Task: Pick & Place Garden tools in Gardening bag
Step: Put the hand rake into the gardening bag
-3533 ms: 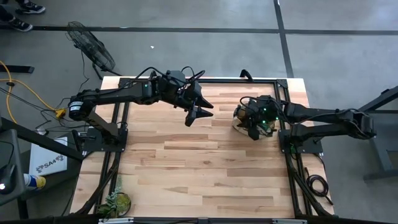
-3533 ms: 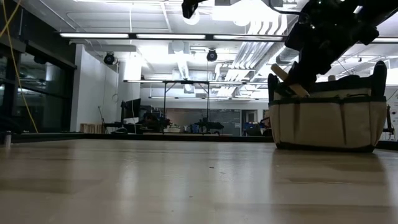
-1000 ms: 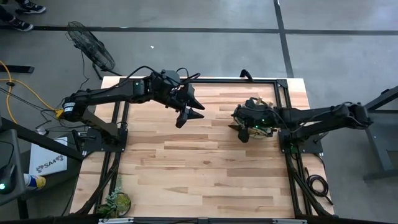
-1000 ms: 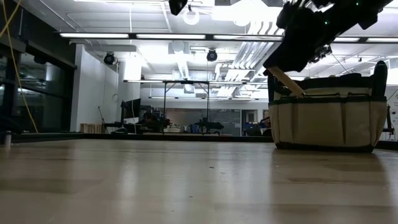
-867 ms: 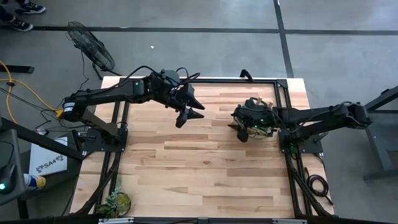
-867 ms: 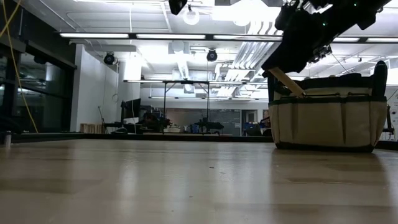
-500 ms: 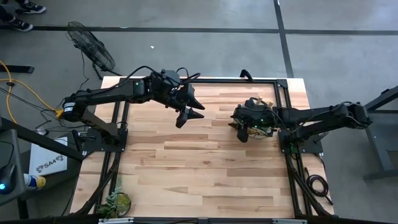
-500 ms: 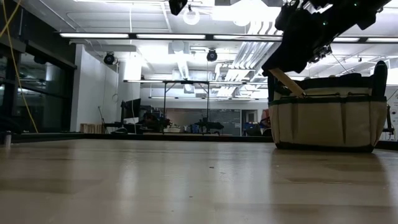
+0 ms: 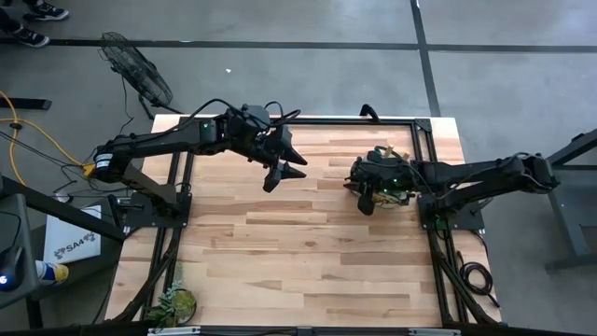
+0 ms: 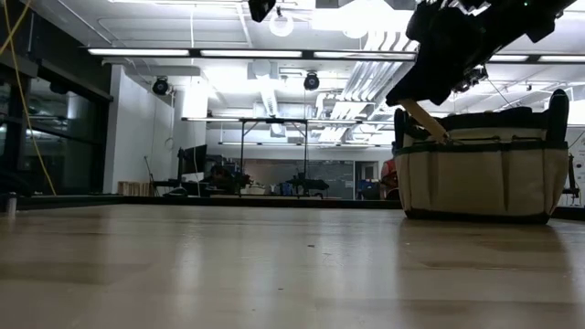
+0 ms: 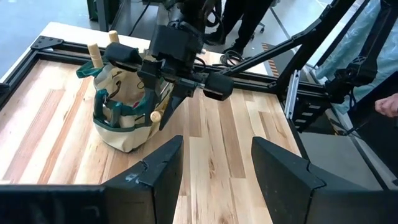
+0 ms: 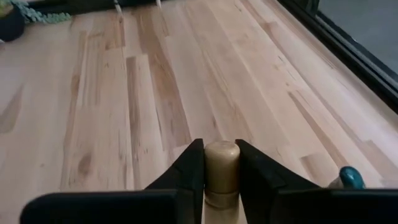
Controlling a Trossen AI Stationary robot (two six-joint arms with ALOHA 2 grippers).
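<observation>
The tan gardening bag [image 9: 390, 184] with green trim stands at the table's right side, also in the low view [image 10: 480, 178] and the left wrist view [image 11: 121, 121]. Wooden tool handles [image 11: 93, 55] stick up out of it. One wooden handle [image 10: 422, 119] slants out of the bag's left end, and my right gripper [image 12: 221, 155] is shut on it. My left gripper [image 11: 214, 171] hangs open above the table's far middle [image 9: 283, 170], with nothing between its fingers. My right gripper pinches the wooden handle near its rounded free end [image 12: 222, 163] between its two fingers [image 12: 189, 171]. It comes slanting down from the table's right. The handle is tilted, its free end [image 11: 155, 115] up and outside the bag, its other end hidden inside the bag.
A potted leafy plant [image 9: 173, 303] stands at the table's near left corner. Bare wood lies across the table's middle and near side. A black frame [image 9: 424, 121] runs along the table's edges. People stand beyond the table [image 11: 242, 18].
</observation>
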